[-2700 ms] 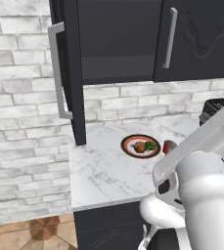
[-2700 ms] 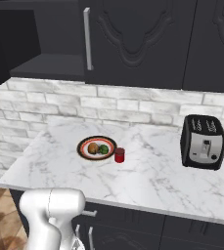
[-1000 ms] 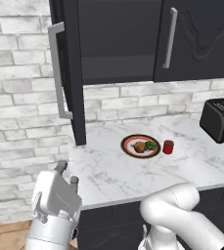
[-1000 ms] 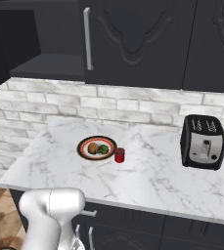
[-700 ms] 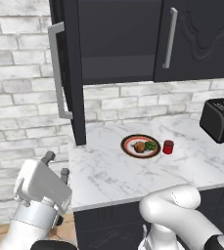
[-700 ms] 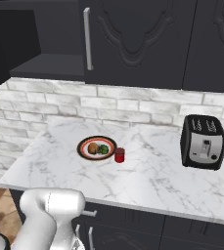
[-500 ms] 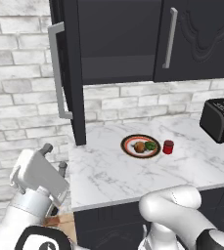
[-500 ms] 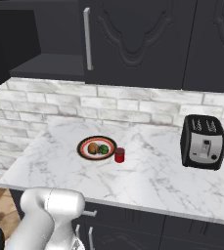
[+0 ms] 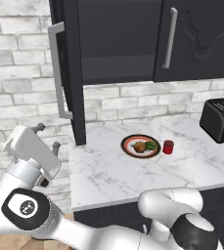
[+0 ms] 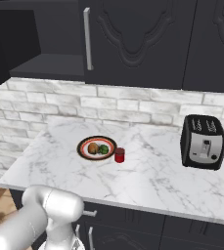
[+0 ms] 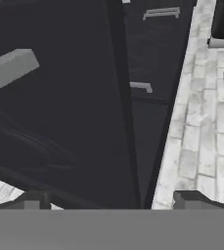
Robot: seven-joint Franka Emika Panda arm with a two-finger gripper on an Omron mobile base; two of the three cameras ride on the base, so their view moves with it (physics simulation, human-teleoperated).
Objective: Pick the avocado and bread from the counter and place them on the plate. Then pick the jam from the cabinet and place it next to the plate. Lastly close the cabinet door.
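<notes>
Change: the arm had swung further left and up since half a second before; the gripper (image 9: 46, 136) stood left of the counter (image 9: 108, 171), below the handle of the cabinet door (image 9: 70, 73), its fingertips pointing up toward it.
Unchanged: plate, jam, toaster and door lay as in the earlier pictures.
Claw: the two fingers (image 9: 38, 128) stood apart with nothing between them, well short of the door.
Cabinet door: tall, black, swung open at the left end of the cabinet (image 9: 118, 39), edge-on to the left base camera; its long silver bar handle (image 9: 57, 73) faced left. In the hand view its dark panel (image 11: 50, 107) loomed close.
Plate: the plate (image 9: 128, 149) sat mid-counter, holding the bread (image 9: 139, 146) and the avocado (image 9: 150, 145) side by side.
Jam: the jam (image 9: 168, 147), a small red jar, stood upright just right of the plate.
Toaster: the toaster (image 10: 203, 142) stood far right.
</notes>
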